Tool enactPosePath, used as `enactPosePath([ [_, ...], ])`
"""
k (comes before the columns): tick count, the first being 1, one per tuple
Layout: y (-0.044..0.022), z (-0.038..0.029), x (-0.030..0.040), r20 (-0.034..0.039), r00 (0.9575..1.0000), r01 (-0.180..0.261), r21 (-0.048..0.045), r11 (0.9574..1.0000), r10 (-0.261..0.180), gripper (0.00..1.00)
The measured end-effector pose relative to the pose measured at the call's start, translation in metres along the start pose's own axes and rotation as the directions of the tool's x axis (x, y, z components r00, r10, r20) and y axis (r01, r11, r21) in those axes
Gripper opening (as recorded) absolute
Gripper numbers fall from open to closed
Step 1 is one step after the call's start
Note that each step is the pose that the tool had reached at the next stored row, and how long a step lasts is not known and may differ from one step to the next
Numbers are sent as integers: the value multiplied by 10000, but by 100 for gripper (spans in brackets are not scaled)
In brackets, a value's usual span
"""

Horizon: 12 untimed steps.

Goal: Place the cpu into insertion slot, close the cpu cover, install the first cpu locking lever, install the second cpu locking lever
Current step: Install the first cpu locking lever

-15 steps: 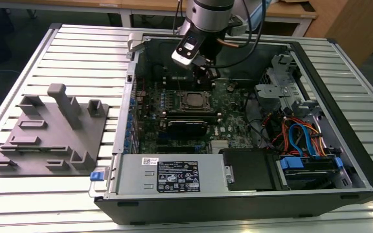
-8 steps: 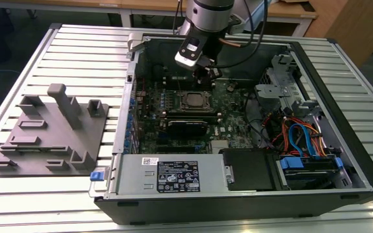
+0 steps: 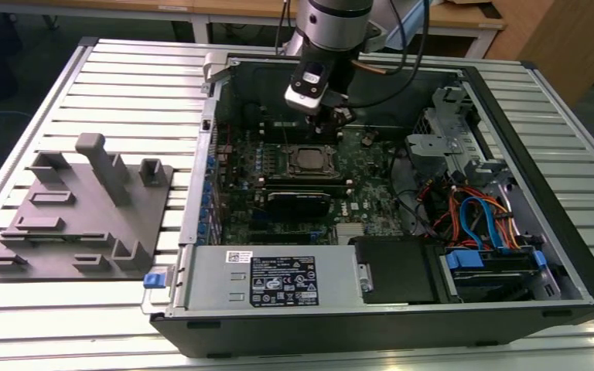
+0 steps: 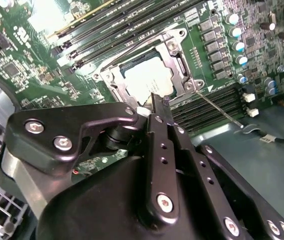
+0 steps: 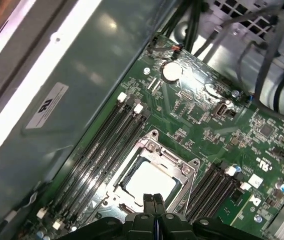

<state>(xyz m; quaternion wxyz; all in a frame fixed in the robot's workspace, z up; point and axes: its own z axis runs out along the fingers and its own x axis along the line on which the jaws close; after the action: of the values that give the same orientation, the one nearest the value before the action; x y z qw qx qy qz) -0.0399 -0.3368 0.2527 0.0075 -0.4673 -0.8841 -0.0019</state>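
Your fingers [image 5: 148, 206] are pressed together, holding nothing, just above the cpu [image 5: 149, 181]. It lies in the insertion slot [image 5: 127, 172] under the closed cpu cover [image 5: 178, 159], about 6 o'clock from the gripper [image 3: 330, 120] in the exterior view. The wire locking lever [image 4: 219, 109] probably springs stiffly; press near its hooked end.

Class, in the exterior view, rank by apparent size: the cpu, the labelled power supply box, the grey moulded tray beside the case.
1. grey moulded tray, largest
2. power supply box
3. cpu, clearly smallest
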Motion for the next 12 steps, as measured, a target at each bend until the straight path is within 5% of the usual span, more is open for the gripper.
enactPosePath([
  [12, 0, 0, 0, 1, 9995, 312, 5, 9995, -312, 10],
])
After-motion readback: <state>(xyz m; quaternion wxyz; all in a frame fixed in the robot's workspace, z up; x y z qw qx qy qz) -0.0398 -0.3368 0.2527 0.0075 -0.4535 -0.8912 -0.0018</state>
